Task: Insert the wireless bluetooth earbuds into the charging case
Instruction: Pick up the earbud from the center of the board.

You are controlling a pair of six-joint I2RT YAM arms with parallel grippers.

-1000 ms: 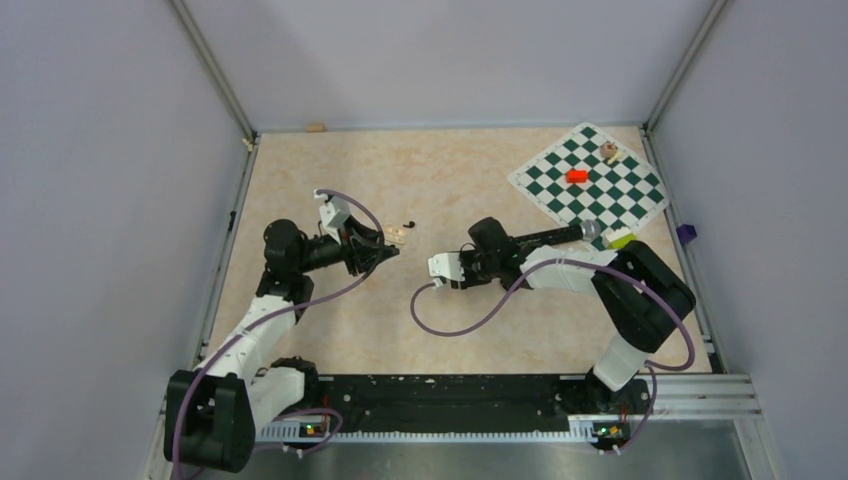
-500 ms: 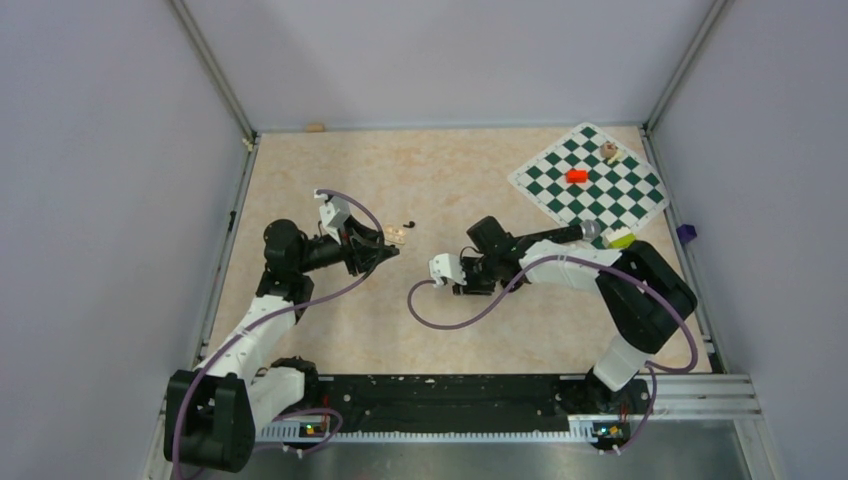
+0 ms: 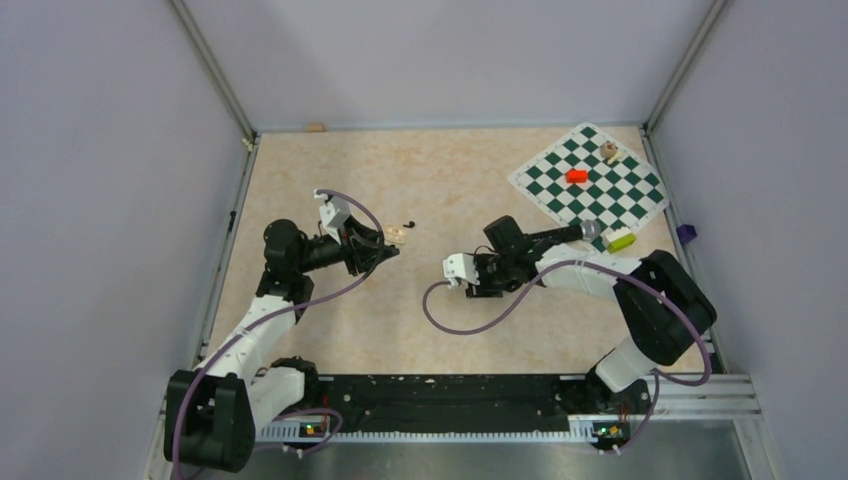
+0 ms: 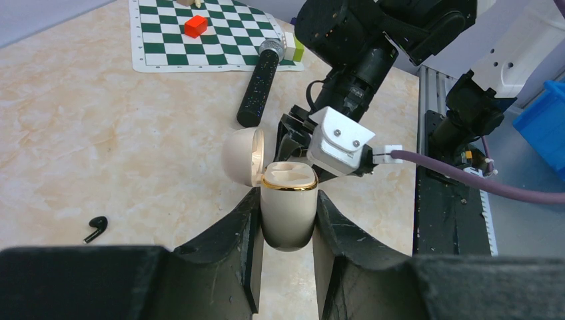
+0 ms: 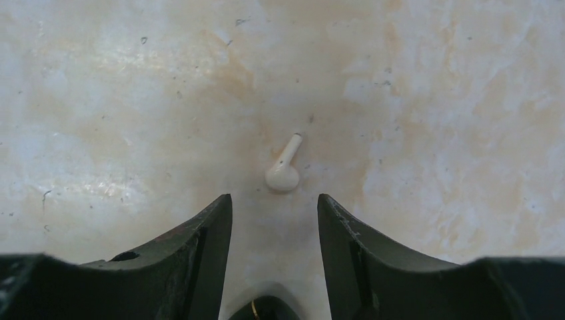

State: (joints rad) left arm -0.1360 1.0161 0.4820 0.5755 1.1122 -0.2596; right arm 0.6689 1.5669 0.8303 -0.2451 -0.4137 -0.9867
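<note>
In the right wrist view, the right gripper has its two dark, matte fingers spread apart, with their roots cut off by the lower edge. It holds nothing. Just past the fingertips, a white earbud lies on the table, a glossy beige surface with a marbled pattern. The smooth round head of the bud is nearest the gripper and its short stem points away. From above, this bud is hidden under the right wrist. The left gripper is clamped on the charging case, a cream, rounded, satin-smooth shell held upright with a thin gold rim at its mouth. The fingers cover its lower flanks. Its domed lid is hinged open to the left. The moulded wells inside are pale, and I cannot tell whether anything sits in them. On the table, well apart to the left of the case, lies a tiny black earbud, comma-shaped; from above it is only a dark speck. Beyond the case lies a long black microphone with a silvery mesh head. The head touches the near edge of a green-and-white chessboard mat, and a small yellow-green block sits just beside it. A red block rests on the mat's far squares.
</note>
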